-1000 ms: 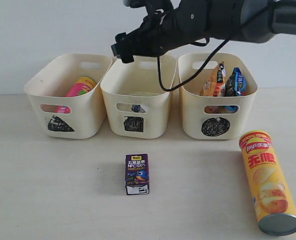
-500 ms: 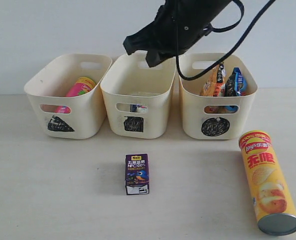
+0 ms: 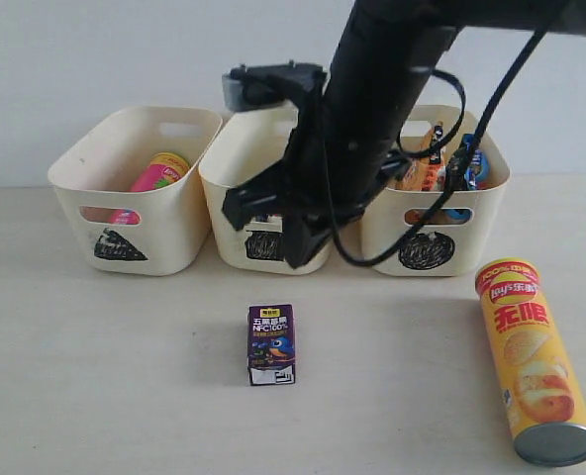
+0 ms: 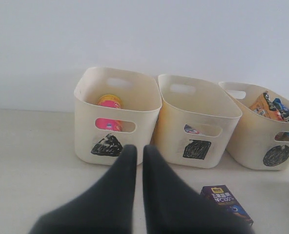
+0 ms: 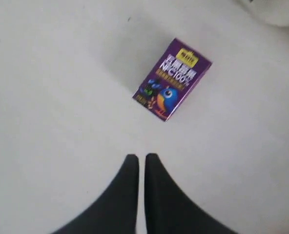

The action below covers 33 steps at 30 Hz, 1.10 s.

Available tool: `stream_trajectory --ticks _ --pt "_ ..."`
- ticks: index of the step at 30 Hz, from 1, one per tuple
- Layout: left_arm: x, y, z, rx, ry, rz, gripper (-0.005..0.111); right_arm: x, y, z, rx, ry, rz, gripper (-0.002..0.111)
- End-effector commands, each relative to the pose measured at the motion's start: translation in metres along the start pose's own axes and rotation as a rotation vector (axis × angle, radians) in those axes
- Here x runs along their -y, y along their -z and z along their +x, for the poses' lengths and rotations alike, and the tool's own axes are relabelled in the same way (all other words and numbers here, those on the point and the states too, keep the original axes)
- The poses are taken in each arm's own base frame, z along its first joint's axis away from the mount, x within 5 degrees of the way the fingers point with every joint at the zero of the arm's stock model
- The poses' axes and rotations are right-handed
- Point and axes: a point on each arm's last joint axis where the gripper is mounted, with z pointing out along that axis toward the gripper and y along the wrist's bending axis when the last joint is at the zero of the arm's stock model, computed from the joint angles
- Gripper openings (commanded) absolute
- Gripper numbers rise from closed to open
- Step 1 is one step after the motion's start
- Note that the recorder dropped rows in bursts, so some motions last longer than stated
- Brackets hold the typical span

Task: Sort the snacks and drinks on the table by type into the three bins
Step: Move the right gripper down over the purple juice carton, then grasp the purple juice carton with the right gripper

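Purple juice box (image 3: 271,344) lies flat on the table (image 3: 95,376) near the right tool (image 5: 141,157), clenched empty like the left tool (image 4: 139,147).

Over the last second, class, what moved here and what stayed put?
The right gripper swung down from above the bins toward the purple juice box, shut and empty. Nothing was grasped or released. The juice box, yellow chip tube and bins stayed put.

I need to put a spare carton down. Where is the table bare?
Bare table lies left of the juice box, before the triangle bin, and between juice box and yellow tube. Crowded before the square bin, where the right gripper hangs.
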Motion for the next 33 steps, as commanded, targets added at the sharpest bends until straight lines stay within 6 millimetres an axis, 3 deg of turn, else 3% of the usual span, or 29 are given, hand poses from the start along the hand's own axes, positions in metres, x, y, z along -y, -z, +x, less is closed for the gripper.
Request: stream_trajectory --ticks 1,3,6,8,9,12,18,28,33 --pt "0.000 -0.001 0.001 -0.007 0.008 0.001 0.004 -0.005 -0.019 0.013 -0.015 -0.025 -0.005 0.000" --pt "0.000 -0.001 0.001 -0.007 0.008 0.001 0.004 -0.003 -0.029 0.017 -0.002 -0.063 -0.006 0.001" --pt "0.000 -0.001 0.001 -0.007 0.008 0.001 0.004 0.001 -0.042 0.018 0.021 -0.105 0.000 0.016" --pt "0.000 -0.001 0.001 -0.007 0.008 0.001 0.004 0.002 -0.050 0.017 0.018 -0.132 0.001 0.036" --pt "0.000 -0.001 0.001 -0.007 0.008 0.001 0.004 0.003 -0.055 0.016 0.023 -0.156 0.002 0.053" --pt "0.000 -0.001 0.001 -0.007 0.008 0.001 0.004 0.004 -0.066 0.012 0.046 -0.202 0.003 0.087" --pt "0.000 -0.001 0.001 -0.007 0.008 0.001 0.004 0.014 -0.095 0.005 -0.004 -0.382 0.070 0.078" --pt "0.000 -0.001 0.001 -0.007 0.008 0.001 0.004 0.021 -0.133 -0.025 -0.050 -0.469 0.142 0.078" --pt "0.000 -0.001 0.001 -0.007 0.008 0.001 0.004 0.025 -0.153 -0.026 -0.093 -0.464 0.154 0.078"
